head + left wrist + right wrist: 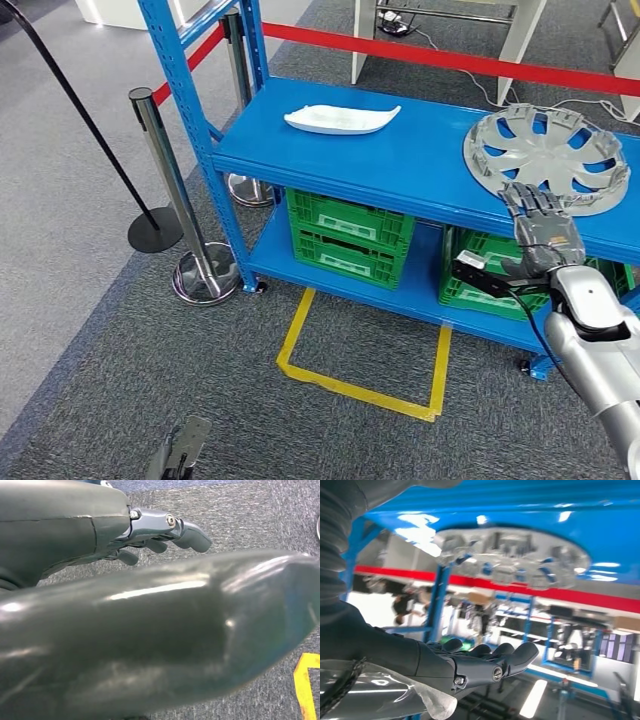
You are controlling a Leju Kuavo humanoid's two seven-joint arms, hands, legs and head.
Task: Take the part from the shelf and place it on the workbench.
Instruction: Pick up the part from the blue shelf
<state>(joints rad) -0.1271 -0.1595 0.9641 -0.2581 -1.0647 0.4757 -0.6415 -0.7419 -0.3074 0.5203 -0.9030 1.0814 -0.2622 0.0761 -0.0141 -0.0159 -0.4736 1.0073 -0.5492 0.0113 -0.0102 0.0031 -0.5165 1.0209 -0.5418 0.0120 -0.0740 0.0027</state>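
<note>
A silver wheel cover [547, 155] lies flat on the right part of the blue shelf [377, 160]. Further left on the same shelf lies a white curved part [341, 119]. My right hand [540, 225] is raised at the shelf's front edge, its fingers stretched out at the wheel cover's near rim and holding nothing. In the right wrist view the wheel cover [512, 557] sits apart from the straight fingers of my right hand [486, 662]. My left hand [180, 450] hangs low over the carpet; the left wrist view shows its fingers [166, 530] loosely extended and empty.
Green crates [349, 235] [490, 275] stand on the lower shelf. Chrome stanchion posts [170, 175] with a red belt [453, 60] flank the shelf's left end and run behind it. A yellow tape square [362, 390] marks the carpet in front of the shelf.
</note>
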